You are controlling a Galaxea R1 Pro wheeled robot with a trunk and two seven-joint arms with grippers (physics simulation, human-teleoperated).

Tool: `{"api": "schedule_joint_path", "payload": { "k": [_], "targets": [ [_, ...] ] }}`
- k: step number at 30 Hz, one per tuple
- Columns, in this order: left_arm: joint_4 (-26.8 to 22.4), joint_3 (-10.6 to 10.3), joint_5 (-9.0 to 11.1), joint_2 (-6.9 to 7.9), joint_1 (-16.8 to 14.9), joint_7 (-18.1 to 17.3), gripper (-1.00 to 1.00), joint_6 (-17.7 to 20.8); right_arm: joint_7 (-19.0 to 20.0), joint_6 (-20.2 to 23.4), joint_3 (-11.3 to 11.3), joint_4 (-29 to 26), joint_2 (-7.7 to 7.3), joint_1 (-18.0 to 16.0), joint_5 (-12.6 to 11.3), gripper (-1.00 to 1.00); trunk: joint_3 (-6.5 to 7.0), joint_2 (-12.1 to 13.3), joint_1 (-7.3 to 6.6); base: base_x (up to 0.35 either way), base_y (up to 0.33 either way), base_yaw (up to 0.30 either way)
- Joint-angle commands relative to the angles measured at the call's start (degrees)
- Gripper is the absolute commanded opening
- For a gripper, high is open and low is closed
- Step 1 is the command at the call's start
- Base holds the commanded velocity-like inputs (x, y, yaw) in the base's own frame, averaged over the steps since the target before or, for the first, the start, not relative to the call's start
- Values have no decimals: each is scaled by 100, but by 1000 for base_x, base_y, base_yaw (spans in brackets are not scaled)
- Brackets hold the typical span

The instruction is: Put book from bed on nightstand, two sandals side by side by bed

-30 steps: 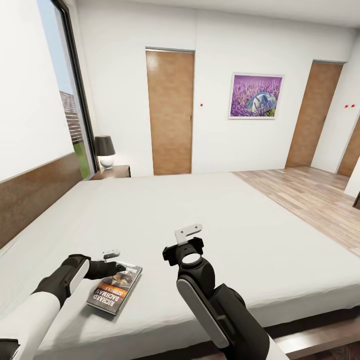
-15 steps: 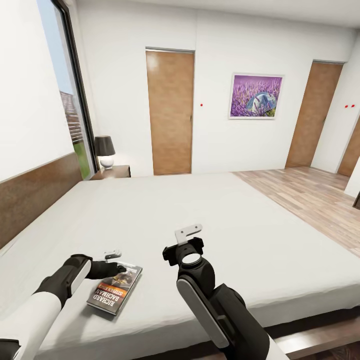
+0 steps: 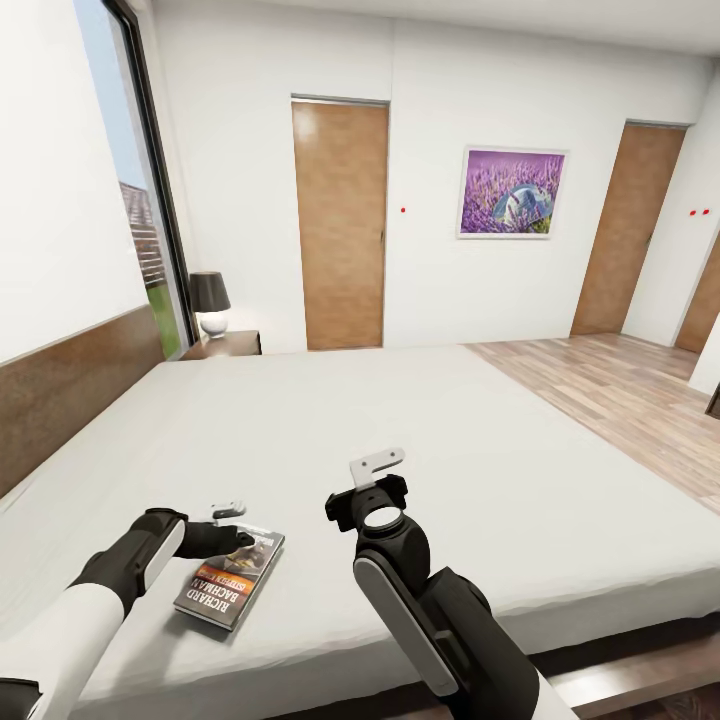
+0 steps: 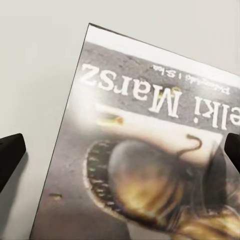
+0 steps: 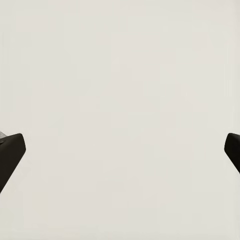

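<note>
Pale grey-white mattress of the bed [image 3: 420, 440] carries the book [image 3: 230, 578], which lies flat near the bed's near edge, toward the headboard side, its orange band and white lettering facing up. Left gripper [image 3: 228, 528] sits over the book's far end; in the left wrist view its two dark fingertips [image 4: 10, 155] stand spread wide, one beside the cover [image 4: 150, 165] and one over it, not pinching it. Right gripper [image 3: 377, 463] hovers above bare mattress beside the book, apart from it, its fingers [image 5: 11, 150] likewise spread wide. One dark-brown nightstand [image 3: 225, 343] with a lamp [image 3: 210, 298] stands at the bed's far headboard corner.
</note>
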Motion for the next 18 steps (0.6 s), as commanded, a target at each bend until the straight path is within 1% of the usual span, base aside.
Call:
{"api": "schedule_joint_path", "payload": {
  "k": [1,7,18],
  "targets": [
    [63,-41,161,5,2,18,100,56,-60,20,6,-4,1,-7,-53,100,-8,-2,0,0,0,0],
    [58,-50,161,5,2,12,100,56,-60,20,7,-4,1,-7,-53,100,-8,-2,0,0,0,0],
    [55,-78,161,6,2,-136,100,55,-60,20,5,-4,1,-7,-53,100,-8,-2,0,0,0,0]
  ]
}}
